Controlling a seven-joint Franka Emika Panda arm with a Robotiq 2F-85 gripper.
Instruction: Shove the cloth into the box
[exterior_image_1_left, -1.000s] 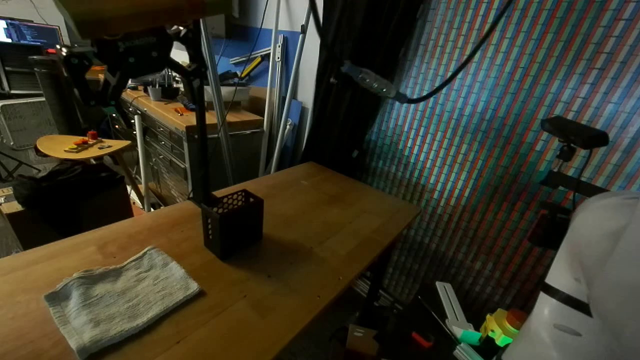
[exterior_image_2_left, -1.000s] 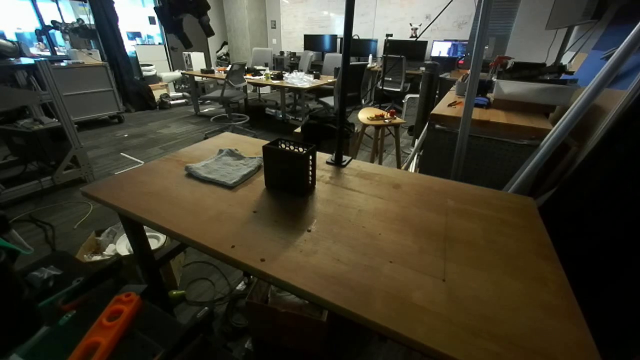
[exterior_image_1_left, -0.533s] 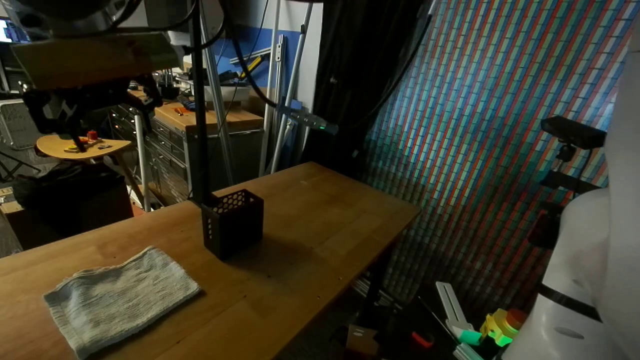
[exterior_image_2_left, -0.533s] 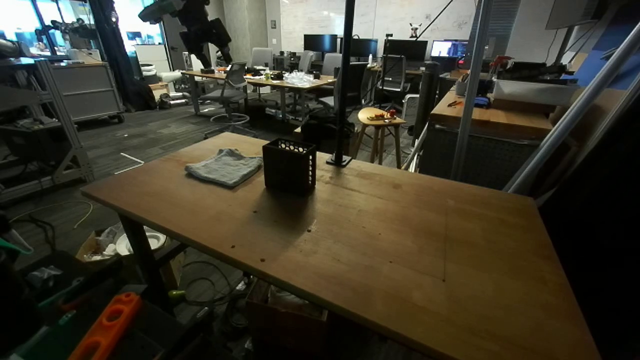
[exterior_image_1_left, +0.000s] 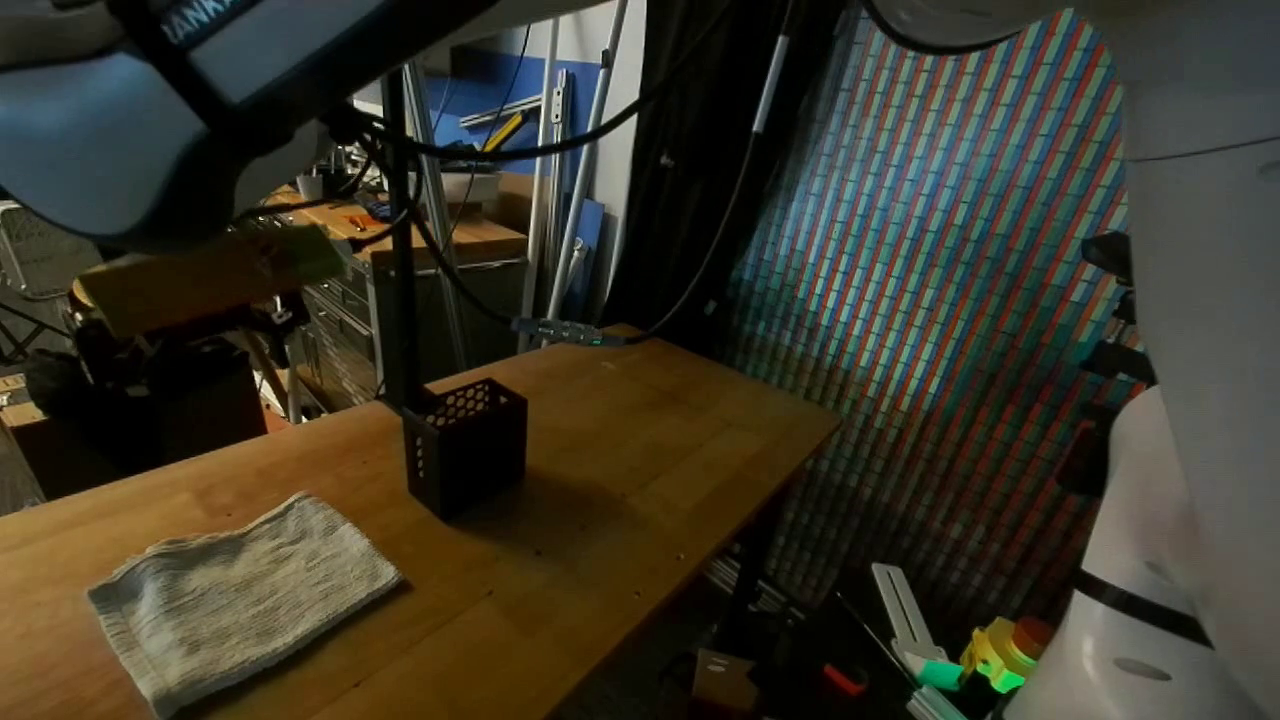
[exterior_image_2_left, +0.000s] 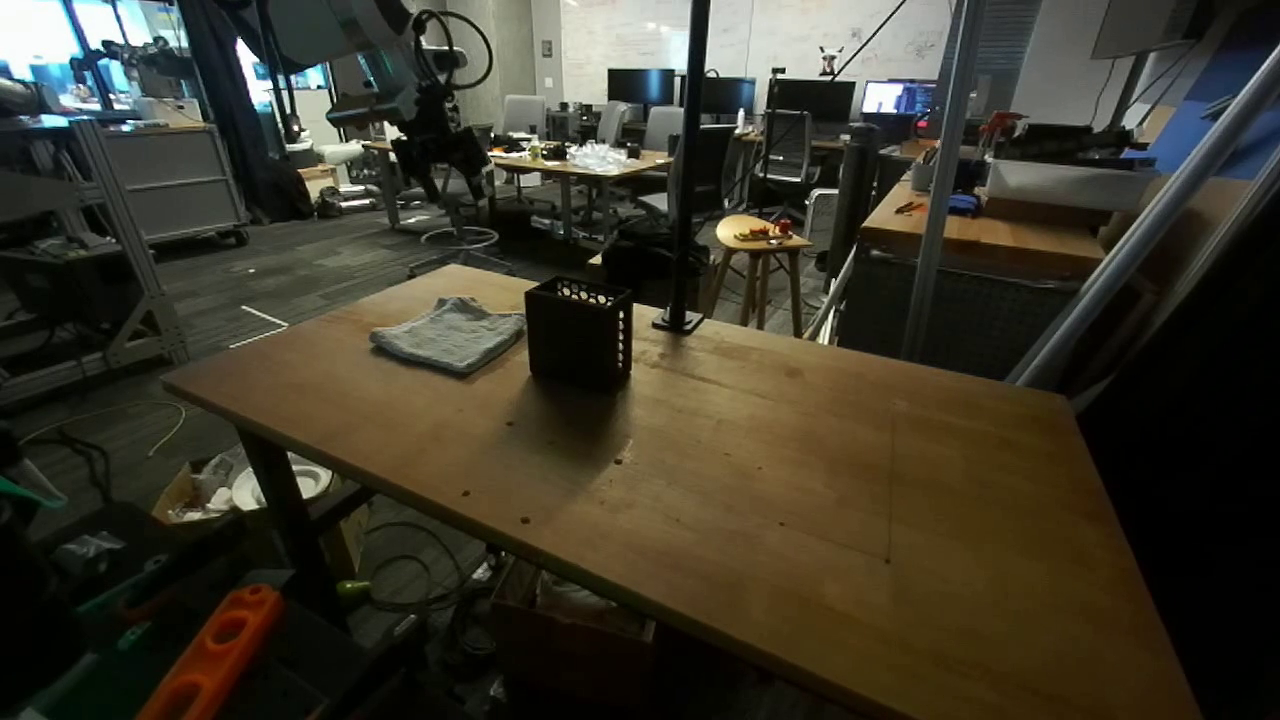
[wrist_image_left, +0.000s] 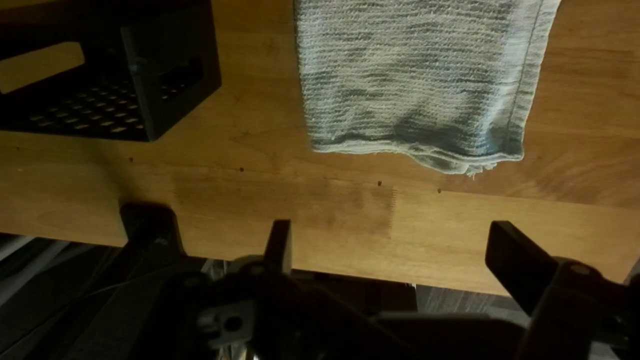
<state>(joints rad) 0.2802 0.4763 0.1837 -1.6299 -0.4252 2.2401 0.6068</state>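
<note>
The cloth (exterior_image_1_left: 245, 600) is a pale grey-green towel lying flat and slightly rumpled on the wooden table, also in an exterior view (exterior_image_2_left: 450, 335) and the wrist view (wrist_image_left: 420, 75). The black box (exterior_image_1_left: 468, 450) stands upright beside it, with holes in its sides and an open top; it also shows in an exterior view (exterior_image_2_left: 578, 350) and at the upper left of the wrist view (wrist_image_left: 175, 85). My gripper (wrist_image_left: 390, 227) is open and empty, with fingers wide apart. In an exterior view my gripper (exterior_image_2_left: 455, 190) hangs in the air well above the table, apart from cloth and box.
A black upright pole (exterior_image_2_left: 687, 200) stands at the table (exterior_image_2_left: 800, 480) edge close to the box; its base (wrist_image_left: 150, 220) shows in the wrist view. A cable (exterior_image_1_left: 570, 332) hangs from the arm. A stool (exterior_image_2_left: 760, 235) and workbench (exterior_image_2_left: 990, 230) stand beyond the table.
My arm has come down and further into view. The gripper is lower and, in an exterior view, further right. The cable swung lower. Cloth and box have not moved.
</note>
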